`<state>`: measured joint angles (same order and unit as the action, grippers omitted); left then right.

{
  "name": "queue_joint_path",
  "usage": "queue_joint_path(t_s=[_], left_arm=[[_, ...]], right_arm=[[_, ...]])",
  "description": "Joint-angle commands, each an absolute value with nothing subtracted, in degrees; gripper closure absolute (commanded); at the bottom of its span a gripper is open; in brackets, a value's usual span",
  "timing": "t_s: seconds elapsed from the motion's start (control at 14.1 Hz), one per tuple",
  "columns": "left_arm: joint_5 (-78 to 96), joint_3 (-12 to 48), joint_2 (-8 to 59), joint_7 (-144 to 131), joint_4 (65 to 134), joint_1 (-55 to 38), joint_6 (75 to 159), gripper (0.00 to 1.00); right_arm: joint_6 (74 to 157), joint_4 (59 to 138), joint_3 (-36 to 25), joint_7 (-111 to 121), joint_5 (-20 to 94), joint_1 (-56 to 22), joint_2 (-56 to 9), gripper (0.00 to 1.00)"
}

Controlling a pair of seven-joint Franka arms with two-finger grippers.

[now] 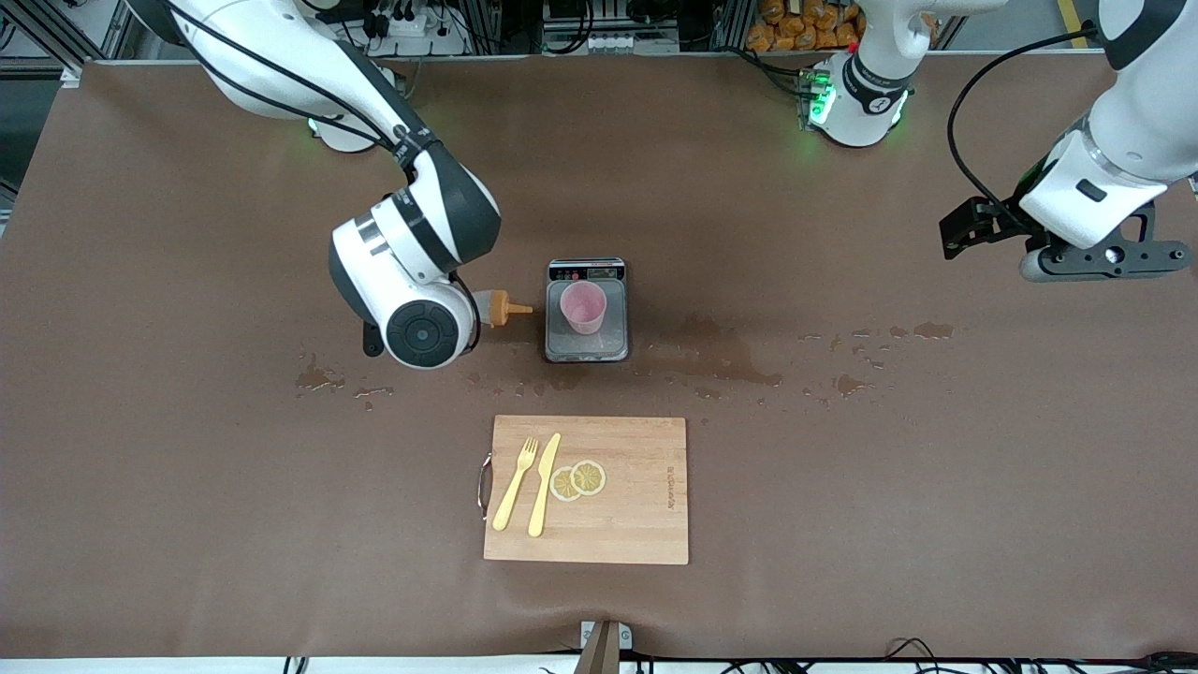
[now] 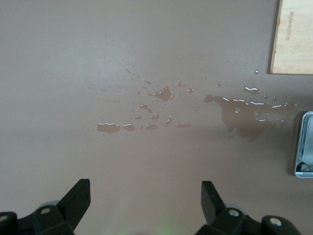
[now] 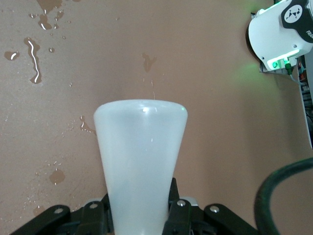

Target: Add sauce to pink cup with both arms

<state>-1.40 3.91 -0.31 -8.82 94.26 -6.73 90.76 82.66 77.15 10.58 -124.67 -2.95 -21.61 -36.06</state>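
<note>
The pink cup stands upright on a small kitchen scale at the middle of the table. My right gripper is shut on the sauce bottle, whose whitish body fills the right wrist view. The bottle lies sideways well above the table, beside the scale toward the right arm's end. Its orange nozzle points at the cup and stops short of the scale. My left gripper is open and empty, held over bare table at the left arm's end, where the left arm waits.
A wooden cutting board with a yellow fork, a knife and lemon slices lies nearer the front camera than the scale. Wet spill patches spread over the brown table cover beside the scale on both sides.
</note>
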Motion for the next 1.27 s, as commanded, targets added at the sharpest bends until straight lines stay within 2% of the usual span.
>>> queue_joint_path(t_s=[0.0,0.28,0.42,0.64,1.2], left_arm=[[-0.9,2.3,-1.6,-6.7,95.1,-7.1,90.1,0.00],[-0.7,1.7,-1.8,-6.8,94.9,-6.8,89.3,0.00],[-0.3,1.6,-2.8,-6.5,95.0,-6.8,88.9,0.00],[1.5,1.3,-3.1,-3.6,95.0,-6.0,88.9,0.00],[1.6,1.3,-2.8,0.0,94.6,-5.4,88.2,0.00]], right_arm=[[82.2,76.6,10.1,-128.1,-6.4,-24.3,-37.0,0.73],[82.2,76.6,10.0,-128.8,-7.5,-25.7,-37.8,0.79],[81.9,76.8,10.0,-128.8,-8.3,-26.8,-37.8,0.91],[81.9,76.9,10.0,-128.8,-8.4,-26.8,-37.8,1.00],[81.9,76.8,10.0,-127.8,-9.1,-26.2,-38.1,1.00]])
